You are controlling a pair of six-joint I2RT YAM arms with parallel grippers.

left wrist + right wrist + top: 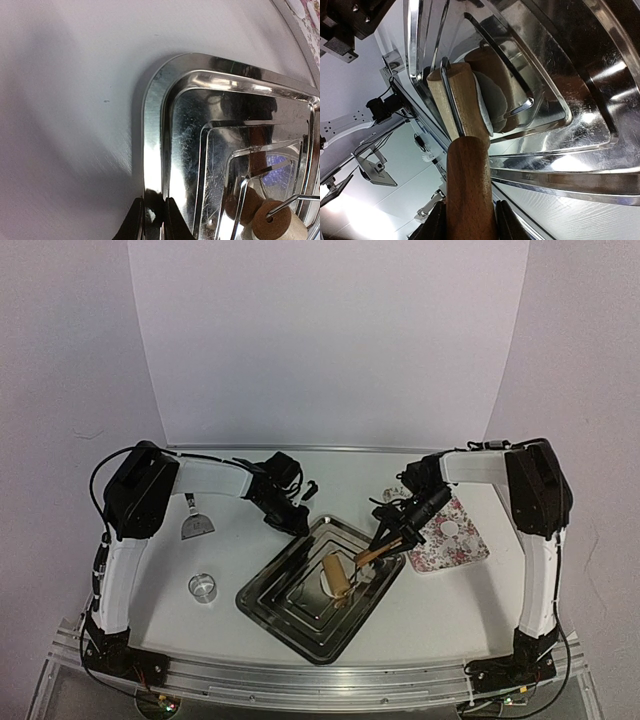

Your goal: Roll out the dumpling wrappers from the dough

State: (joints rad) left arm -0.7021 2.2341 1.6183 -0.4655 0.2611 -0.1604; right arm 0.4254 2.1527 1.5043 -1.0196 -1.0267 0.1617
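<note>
The left arm is extended forward and inward, with the left hand [292, 518] lowered to the far-left corner of the rectangular stepped stainless-steel tray [295, 618]. The right arm is bent inward over the white table [430, 610], and the right hand [398, 527] is angled down toward the tray centre. In the left wrist view, the fingers [134, 226] of the left hand are seen nearly closed, with the tray rim pinched between them; this contact is hidden in the top view. In the right wrist view, the right hand is seen clamped on the brown handle of the wooden rolling pin [462, 115], whose pale roller rests on a flat white dough piece [484, 107] in the tray's inner well. Only the top view shows a small round white dumpling wrapper [452, 528] lying on the floral-patterned board [470, 545] just right of the tray, and a clear round ring [203, 587] and a metal scraper [195, 527] on the table to the left.
</note>
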